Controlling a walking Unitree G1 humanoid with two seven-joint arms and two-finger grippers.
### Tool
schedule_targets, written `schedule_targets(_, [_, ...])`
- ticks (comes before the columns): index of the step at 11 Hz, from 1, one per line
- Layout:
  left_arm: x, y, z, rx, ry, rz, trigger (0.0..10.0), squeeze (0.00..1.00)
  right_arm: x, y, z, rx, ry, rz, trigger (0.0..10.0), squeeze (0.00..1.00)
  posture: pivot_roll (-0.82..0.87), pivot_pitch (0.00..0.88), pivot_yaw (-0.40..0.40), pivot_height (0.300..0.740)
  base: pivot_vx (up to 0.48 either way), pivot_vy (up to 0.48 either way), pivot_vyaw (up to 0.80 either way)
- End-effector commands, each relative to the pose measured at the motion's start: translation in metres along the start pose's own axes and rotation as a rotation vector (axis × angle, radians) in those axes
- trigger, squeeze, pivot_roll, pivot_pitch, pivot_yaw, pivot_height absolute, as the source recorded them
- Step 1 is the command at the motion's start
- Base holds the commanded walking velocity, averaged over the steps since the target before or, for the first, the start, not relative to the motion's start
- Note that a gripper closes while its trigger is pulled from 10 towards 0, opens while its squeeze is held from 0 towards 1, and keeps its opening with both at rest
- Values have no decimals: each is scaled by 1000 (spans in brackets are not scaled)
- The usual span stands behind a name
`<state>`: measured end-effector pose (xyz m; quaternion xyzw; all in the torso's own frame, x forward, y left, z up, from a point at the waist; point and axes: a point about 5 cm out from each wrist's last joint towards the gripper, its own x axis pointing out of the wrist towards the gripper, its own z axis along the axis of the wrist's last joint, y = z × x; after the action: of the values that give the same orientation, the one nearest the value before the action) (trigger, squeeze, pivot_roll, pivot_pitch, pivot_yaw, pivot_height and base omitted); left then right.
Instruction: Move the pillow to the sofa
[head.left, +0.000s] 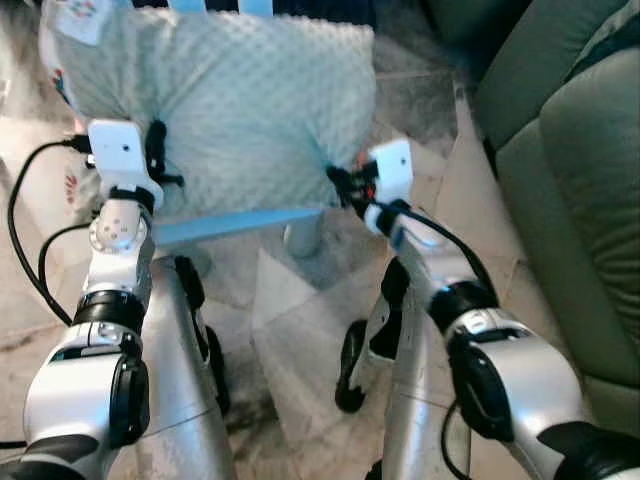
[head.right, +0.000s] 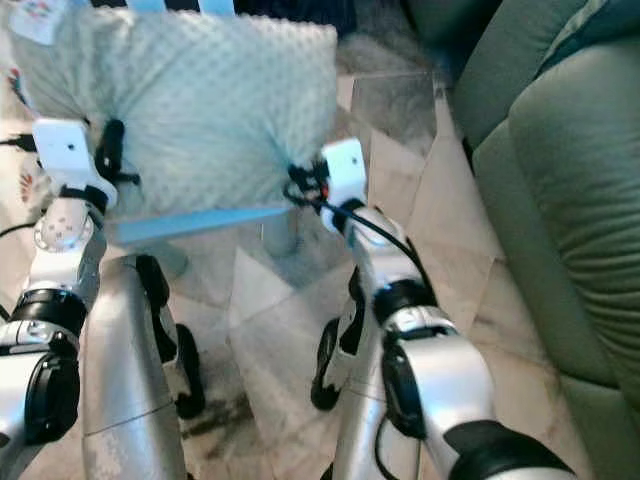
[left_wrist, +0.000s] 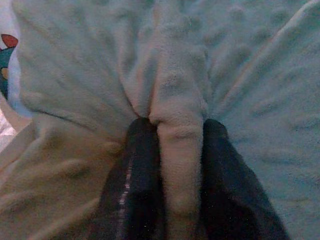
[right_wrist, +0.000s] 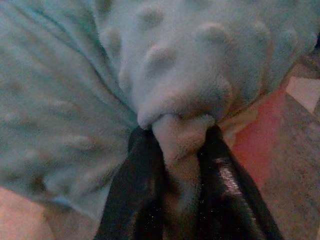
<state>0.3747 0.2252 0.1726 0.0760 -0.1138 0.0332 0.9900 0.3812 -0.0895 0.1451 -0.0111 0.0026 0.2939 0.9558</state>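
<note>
The left gripper (head.left: 155, 160) and right gripper (head.left: 342, 183) each pinch a fold at opposite near edges of the pillow (head.left: 240, 110), left of the sofa (head.left: 570, 160); it looks light, soft, likely to sag

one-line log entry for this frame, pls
phase: carry | left pincer: pinching fold of pale-green dimpled fleece pillow | right pincer: pinching opposite edge | green sofa: at robot's right, pillow not yet on it

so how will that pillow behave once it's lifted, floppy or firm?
Likely soft and floppy: the pillow bunches into folds where each gripper pinches it, left gripper and right gripper. Probably light for its size, since two small fabric pinches seem to carry it. The nubby fleece looks grippy, so slipping seems unlikely, though the middle may sag between the grips.
</note>
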Motion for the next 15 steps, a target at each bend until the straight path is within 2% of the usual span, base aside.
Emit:
schedule_targets(1, [-11, -13, -22, 0, 95, -70, 0, 0, -12, 4, -27, -1, 98, 59, 0, 0, 0, 250, -111, 456, 0, 0, 0])
schedule_targets(2, [-12, -15, -20, -26, 71, -79, 0, 0, -16, 0, -27, -3, 72, 41, 0, 0, -3, 190, -102, 456, 0, 0, 0])
schedule_targets(3, [-16, -19, -20, -38, 52, -109, 0, 0, -21, -1, -27, -36, 38, 27, 0, 0, -3, 168, -95, 456, 0, 0, 0])
schedule_targets(4, [-22, -24, -18, -57, 21, -164, 0, 0, -29, -6, -29, -25, -2, -28, 0, 0, 4, 129, -81, 456, 0, 0, 0])
schedule_targets(6, [-41, -27, -17, -106, -18, -246, 0, 0, -54, -11, -37, 1, -68, -141, 0, 0, 1, 86, -68, 456, 0, 0, 0])
schedule_targets(7, [-55, -26, -19, -112, -21, -260, 0, 0, -69, -9, -39, -40, -109, -164, 0, 0, 0, 54, -77, 456, 0, 0, 0])
schedule_targets(8, [-67, -29, -19, -114, -28, -273, 0, 0, -85, -10, -45, -36, -121, -245, 0, 0, 8, 25, -87, 456, 0, 0, 0])
schedule_targets(10, [-81, -26, -23, -124, -6, -235, 0, 0, -111, 0, -72, 21, -49, -327, 0, 0, 10, 12, -85, 456, 0, 0, 0])
schedule_targets(11, [-83, -23, -24, -126, -2, -206, 0, 0, -114, 3, -75, 22, -40, -330, 0, 0, 6, 11, -78, 456, 0, 0, 0])
schedule_targets(12, [-84, -24, -11, -123, -34, -207, 0, 0, -116, -1, -68, -11, -49, -344, 0, 0, 10, 10, -67, 456, 0, 0, 0])
schedule_targets(13, [-95, -29, -9, -125, -14, -249, 0, 0, -125, -4, -63, -42, -61, -395, 0, 0, 20, 13, -62, 456, 0, 0, 0])
schedule_targets(14, [-104, -33, -20, -144, 64, -252, 4471, 0, -131, -4, -64, -38, -44, -420, 0, 0, 18, 21, -64, 456, 0, 0, 0])
schedule_targets(15, [-113, -40, -31, -223, 136, -254, 8549, 0, -135, 1, -67, -32, -16, -412, 3529, 0, 12, 27, -67, 456, 0, 0, 0])
